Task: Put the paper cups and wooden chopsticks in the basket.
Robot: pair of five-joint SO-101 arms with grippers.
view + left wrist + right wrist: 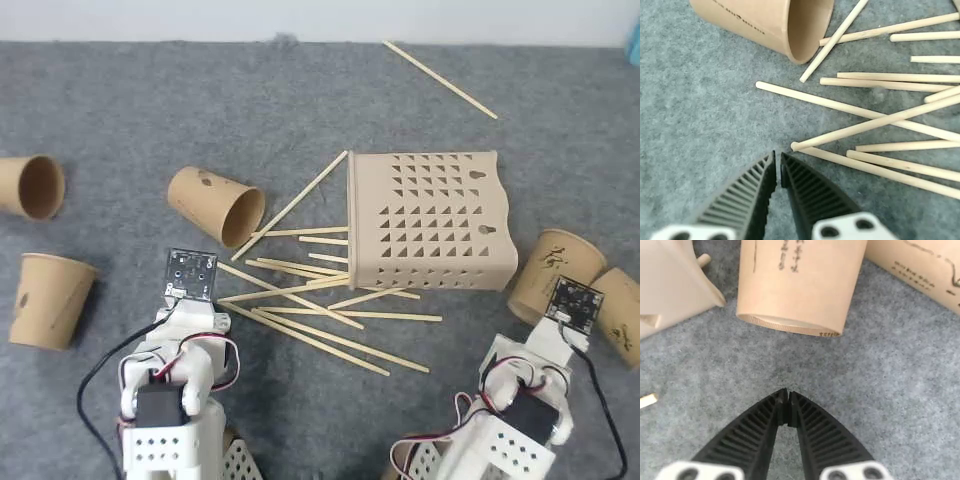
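Closed on nothing at both the left gripper [777, 160], just short of the crossed chopsticks [880, 120] near a tipped cup [765, 22], and the right gripper [788, 395], facing the base of a second cup [800, 285] beside the basket [430, 220], itself lying on its side. Likely to press on two overlapping chopsticks at once, or flick one away across the grey mat [120, 100], if lowered without opening first. Liable too to roll a lying cup off, or nudge the basket.

a robot test bench, by its grey felt mat [120, 100].
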